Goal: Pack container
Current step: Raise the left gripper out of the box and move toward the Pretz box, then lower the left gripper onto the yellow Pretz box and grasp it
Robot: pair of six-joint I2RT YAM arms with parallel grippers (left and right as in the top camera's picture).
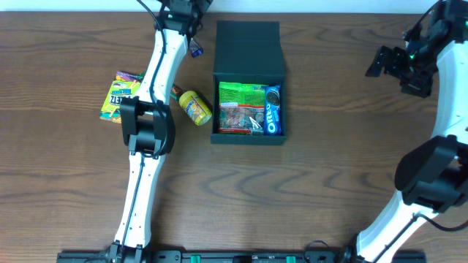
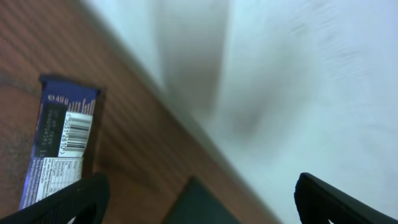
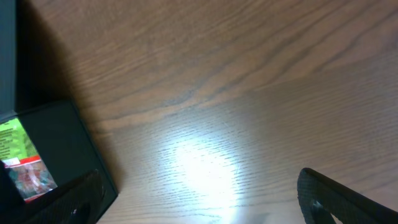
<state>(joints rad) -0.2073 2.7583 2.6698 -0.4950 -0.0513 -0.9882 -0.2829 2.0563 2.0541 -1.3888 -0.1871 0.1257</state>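
Note:
The dark teal container (image 1: 248, 135) stands mid-table with its flap lid (image 1: 248, 45) laid open behind it. Inside lie a green snack packet (image 1: 242, 107) and a blue Oreo packet (image 1: 273, 109). My left gripper (image 1: 189, 25) is open at the table's far edge, left of the lid. In the left wrist view the gripper (image 2: 199, 208) holds nothing; a blue barcode packet (image 2: 59, 146) lies to its left and a lid corner (image 2: 202, 205) shows below. My right gripper (image 1: 379, 62) hovers open to the right of the container. Bare wood shows between its fingertips (image 3: 342, 199), with the container (image 3: 56, 149) at the left.
A yellow cylinder (image 1: 195, 107) lies just left of the container. A green-and-yellow packet (image 1: 121, 96) lies further left, partly under the left arm (image 1: 150, 124). A small blue packet (image 1: 195, 50) sits by the lid's left edge. A white wall (image 2: 298, 81) borders the table's far edge.

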